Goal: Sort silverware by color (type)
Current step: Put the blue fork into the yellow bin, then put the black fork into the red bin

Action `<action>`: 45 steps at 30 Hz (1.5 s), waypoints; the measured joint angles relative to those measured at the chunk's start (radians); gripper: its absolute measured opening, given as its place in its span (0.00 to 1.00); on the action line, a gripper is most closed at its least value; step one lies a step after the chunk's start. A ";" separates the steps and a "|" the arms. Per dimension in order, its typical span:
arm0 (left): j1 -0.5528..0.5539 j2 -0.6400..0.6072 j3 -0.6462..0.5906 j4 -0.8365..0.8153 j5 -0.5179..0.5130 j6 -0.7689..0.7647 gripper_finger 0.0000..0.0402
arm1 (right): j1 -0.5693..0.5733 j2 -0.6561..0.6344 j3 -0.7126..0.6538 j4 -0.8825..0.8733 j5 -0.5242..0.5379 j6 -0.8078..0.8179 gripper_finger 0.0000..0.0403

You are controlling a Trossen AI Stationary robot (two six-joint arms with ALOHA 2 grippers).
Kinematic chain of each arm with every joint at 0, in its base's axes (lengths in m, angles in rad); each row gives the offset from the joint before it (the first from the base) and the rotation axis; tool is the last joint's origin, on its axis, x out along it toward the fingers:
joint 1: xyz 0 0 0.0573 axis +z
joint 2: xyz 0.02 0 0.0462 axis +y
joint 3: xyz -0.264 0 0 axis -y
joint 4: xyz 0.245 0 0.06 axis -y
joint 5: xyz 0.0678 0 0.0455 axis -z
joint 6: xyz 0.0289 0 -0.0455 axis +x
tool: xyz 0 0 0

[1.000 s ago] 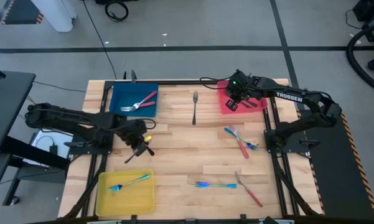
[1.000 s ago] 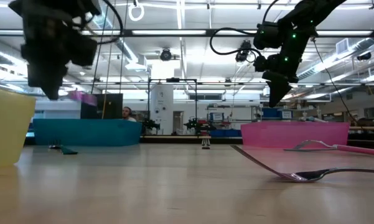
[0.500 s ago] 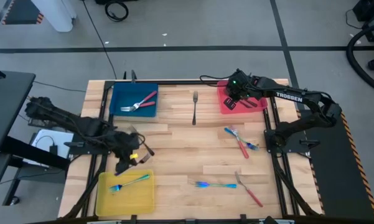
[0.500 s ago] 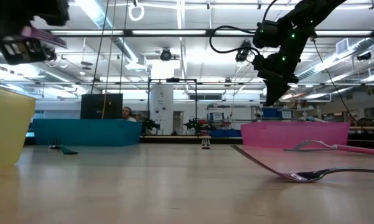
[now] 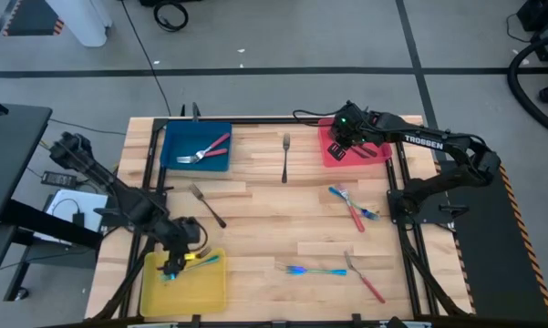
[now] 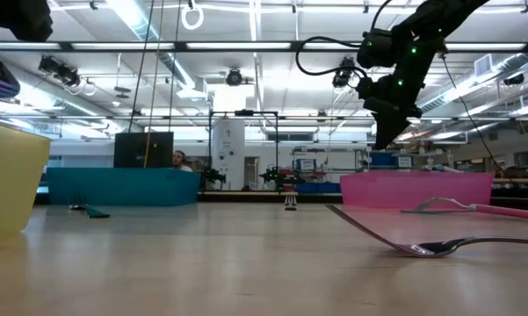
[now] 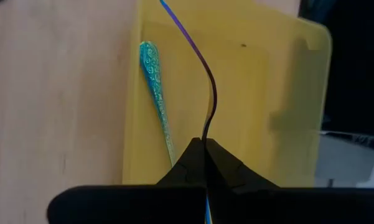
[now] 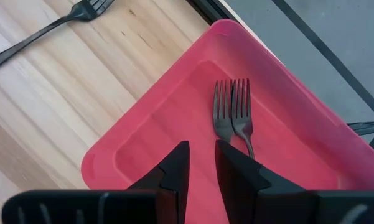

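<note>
— Wooden table (image 5: 255, 228), three trays. Far left: left gripper (image 5: 175, 260) over the yellow tray (image 5: 187, 292), clamped tight on a thin blue-cyan utensil (image 7: 199, 74); another blue-cyan piece (image 7: 155, 93) already lying inside.
— Moved from beside the tray a second ago, then. Risks?
— Could drop on the rim and tip out if released off-centre.
— Further right?
— Dark fork (image 5: 285, 155) mid-table. Right gripper (image 5: 343, 146), slightly parted and empty, unmoved over the red tray (image 8: 174, 124) holding two dark forks (image 8: 233, 112).
</note>
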 joint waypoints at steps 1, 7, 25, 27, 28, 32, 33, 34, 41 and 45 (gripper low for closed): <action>-0.001 0.019 0.000 0.008 0.000 0.010 0.00 | 0.000 0.000 0.000 0.000 0.000 0.000 0.21; -0.001 0.148 0.001 0.092 0.010 0.094 0.00 | 0.000 0.000 0.000 0.000 0.000 0.000 0.21; 0.005 0.254 0.000 0.094 0.038 0.030 0.18 | 0.000 0.000 0.000 0.002 0.001 -0.002 0.21; 0.029 0.253 0.000 0.086 0.040 0.064 0.19 | 0.000 0.000 0.000 0.002 0.001 0.004 0.21; 0.047 0.250 0.000 0.075 0.040 0.093 0.20 | 0.000 0.000 0.000 0.002 0.001 0.005 0.21; 0.149 0.229 0.000 0.034 0.041 0.139 0.20 | 0.000 0.000 0.000 0.002 0.000 0.007 0.21; 0.178 0.220 0.000 0.024 0.040 0.148 0.20 | 0.000 0.000 0.000 0.003 -0.001 0.008 0.21; 0.206 0.210 0.000 0.016 0.038 0.157 0.20 | 0.000 0.000 0.000 0.003 -0.001 0.008 0.21; 0.371 0.134 0.000 -0.014 0.065 0.235 0.20 | 0.000 0.000 0.000 0.022 -0.037 0.053 0.21; 0.420 0.107 0.000 -0.009 0.149 0.240 0.20 | 0.000 0.000 0.000 0.024 -0.060 0.045 0.21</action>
